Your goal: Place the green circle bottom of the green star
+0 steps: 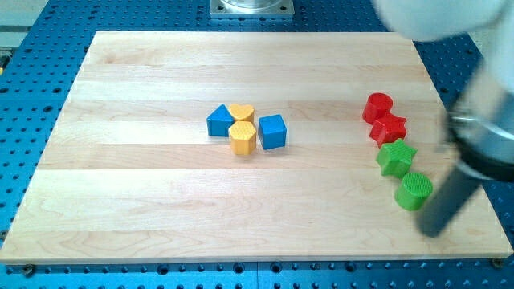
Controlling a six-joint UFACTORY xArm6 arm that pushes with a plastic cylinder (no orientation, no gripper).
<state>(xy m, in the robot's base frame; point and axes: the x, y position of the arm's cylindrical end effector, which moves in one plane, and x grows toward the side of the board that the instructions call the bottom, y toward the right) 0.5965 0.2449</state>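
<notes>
Green circle (414,191) sits just below the green star (396,157), about where you want it. Your tool, a bare rod with nothing to spread or pinch, has my tip (432,233) just right and below it on the tabletop (161,201).

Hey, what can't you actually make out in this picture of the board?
- My tip: motion-blurred in the camera view, so contact with the green circle block is unclear.
- Arm above the rod: cut off by the view's top and right edges.
- Red cylinder block: its front is partly hidden by the red star block.
</notes>
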